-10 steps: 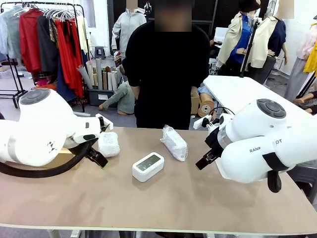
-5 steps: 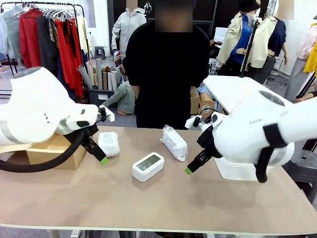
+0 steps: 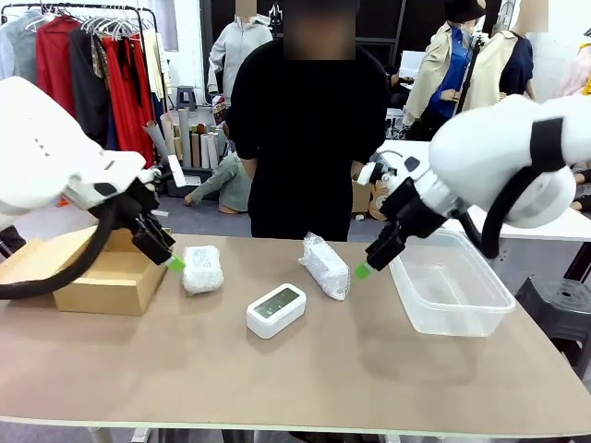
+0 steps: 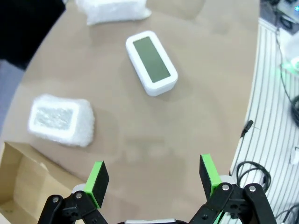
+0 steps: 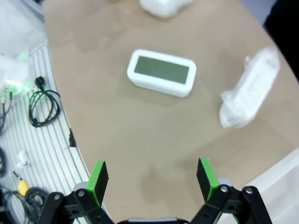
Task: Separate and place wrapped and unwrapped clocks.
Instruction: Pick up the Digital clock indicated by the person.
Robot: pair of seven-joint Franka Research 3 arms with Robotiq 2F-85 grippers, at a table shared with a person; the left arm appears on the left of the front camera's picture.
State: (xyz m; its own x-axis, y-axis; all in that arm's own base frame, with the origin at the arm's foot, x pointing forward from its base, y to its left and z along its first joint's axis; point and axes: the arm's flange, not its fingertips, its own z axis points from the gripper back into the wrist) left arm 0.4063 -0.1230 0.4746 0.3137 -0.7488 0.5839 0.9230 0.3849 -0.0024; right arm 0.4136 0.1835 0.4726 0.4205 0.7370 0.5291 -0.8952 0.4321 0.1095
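Three clocks lie on the brown table. A bubble-wrapped clock (image 3: 202, 269) (image 4: 60, 120) is at the left, and my left gripper (image 3: 174, 262) (image 4: 154, 172) hovers open just left of it, holding nothing. A bare white clock (image 3: 276, 309) (image 4: 152, 62) (image 5: 162, 72) with a grey screen lies in the middle. A second wrapped clock (image 3: 326, 265) (image 5: 250, 88) lies behind it, at the far side. My right gripper (image 3: 364, 269) (image 5: 153, 175) hangs open and unloaded, just right of that second wrapped clock and above the table.
A brown cardboard box (image 3: 102, 272) stands open at the table's left end. A clear plastic tub (image 3: 450, 293) stands at the right. A person in black stands behind the far edge, hands down. The near half of the table is bare.
Both arms have risen and drawn back toward their own sides, uncovering the box and the tub. The three clocks have not moved. Both grippers stayed open.
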